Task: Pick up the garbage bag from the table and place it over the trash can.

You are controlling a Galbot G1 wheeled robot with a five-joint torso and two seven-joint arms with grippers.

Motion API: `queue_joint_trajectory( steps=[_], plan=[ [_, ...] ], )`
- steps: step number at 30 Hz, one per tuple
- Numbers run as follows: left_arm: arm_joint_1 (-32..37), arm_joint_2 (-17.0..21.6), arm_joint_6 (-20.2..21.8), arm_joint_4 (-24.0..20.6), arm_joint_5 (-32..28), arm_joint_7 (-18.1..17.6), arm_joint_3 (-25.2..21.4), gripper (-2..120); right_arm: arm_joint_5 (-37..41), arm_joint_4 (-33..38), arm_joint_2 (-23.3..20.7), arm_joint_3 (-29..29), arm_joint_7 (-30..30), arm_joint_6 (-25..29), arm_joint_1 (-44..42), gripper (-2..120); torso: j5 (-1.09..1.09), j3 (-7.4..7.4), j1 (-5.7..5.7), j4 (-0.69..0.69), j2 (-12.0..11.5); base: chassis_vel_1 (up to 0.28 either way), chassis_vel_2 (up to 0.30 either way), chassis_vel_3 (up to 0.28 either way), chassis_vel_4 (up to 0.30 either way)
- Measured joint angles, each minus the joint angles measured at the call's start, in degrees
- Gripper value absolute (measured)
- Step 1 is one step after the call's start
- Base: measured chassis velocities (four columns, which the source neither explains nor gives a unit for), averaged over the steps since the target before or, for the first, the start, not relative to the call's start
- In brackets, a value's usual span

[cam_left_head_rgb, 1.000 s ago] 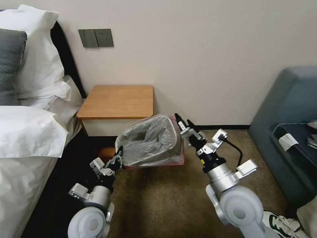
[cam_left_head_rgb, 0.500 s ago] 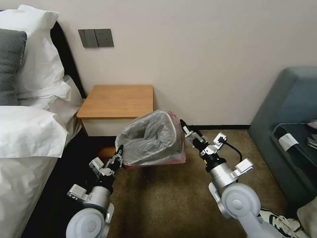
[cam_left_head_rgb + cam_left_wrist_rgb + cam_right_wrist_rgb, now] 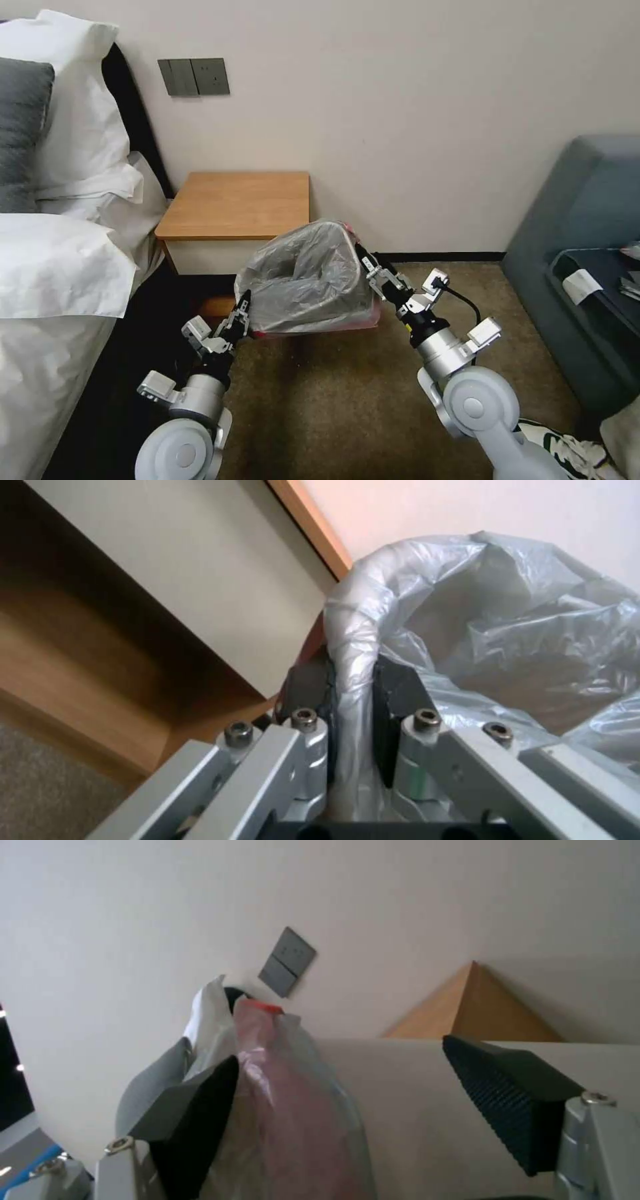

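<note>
At the centre of the head view, the thin crinkled grey translucent garbage bag [image 3: 307, 280] with a pinkish-red edge drapes the cream-white plastic trash can [image 3: 350, 645], below the orange-brown wooden table [image 3: 240, 203]. The left gripper [image 3: 239, 313] pinches the bag-covered rim. The right gripper [image 3: 365, 263] is spread wide at the bag's right side, perhaps touching it.

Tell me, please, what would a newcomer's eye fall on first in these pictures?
The crinkled grey garbage bag draped over the trash can, held up off the floor before the wooden table. The left gripper is clamped on the bag-covered rim on the table's side; the right gripper, open, straddles the opposite, pink-edged side.
</note>
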Motion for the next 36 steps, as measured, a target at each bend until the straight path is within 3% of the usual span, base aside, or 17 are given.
queue_joint_trajectory(
  steps=[18, 36],
  plan=[
    [0.1, -0.4, 0.0, -1.1, -0.1, -0.2, 0.2, 8, 1.3, -2.8, -1.1, 1.0, -1.7, -0.1, 2.2, 86, 0.0, 0.0, 0.0, 0.0, 0.0, 0.0, 0.0, 0.0, 0.0],
    [0.0, -0.9, 0.1, -1.6, -0.1, -0.4, 0.6, 8, 5.1, -2.5, -1.2, 0.6, -3.7, -0.3, 2.0, 25, 0.0, 0.0, 0.0, 0.0, 0.0, 0.0, 0.0, 0.0, 0.0]
  ],
)
